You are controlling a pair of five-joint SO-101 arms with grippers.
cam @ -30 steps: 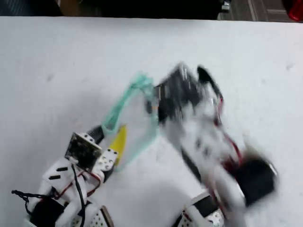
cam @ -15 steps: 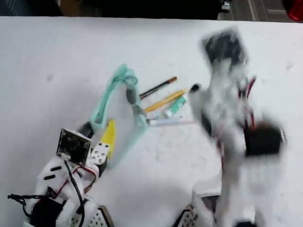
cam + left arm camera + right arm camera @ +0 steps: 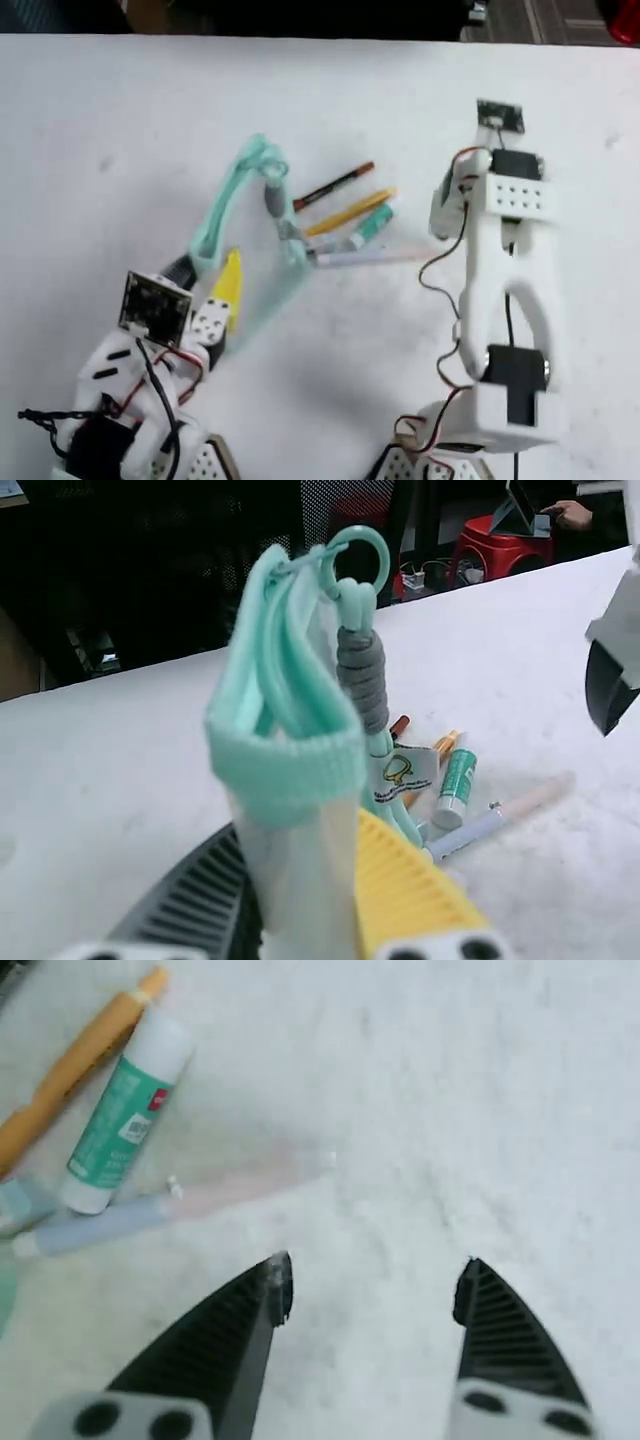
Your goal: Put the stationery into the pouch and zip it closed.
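At the near left, one teal pouch (image 3: 225, 215) is clamped at its near end by the left gripper (image 3: 205, 268), whose jaws are closed on it. Just right of the pouch, four stationery pieces are laid on the table (image 3: 120, 100): a pale pen (image 3: 350, 257), a green glue stick (image 3: 370, 228), a yellow pen (image 3: 350, 212) and a dark pencil (image 3: 335, 186). Further right, the right gripper (image 3: 375, 1268) is spread wide over bare table near the pale pen's end, with nothing gripped.

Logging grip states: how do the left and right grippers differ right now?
The left gripper is shut on the pouch; the right gripper is open and holds nothing. The left has one yellow finger and one dark; the right's are both dark. Both have ridged fingers.
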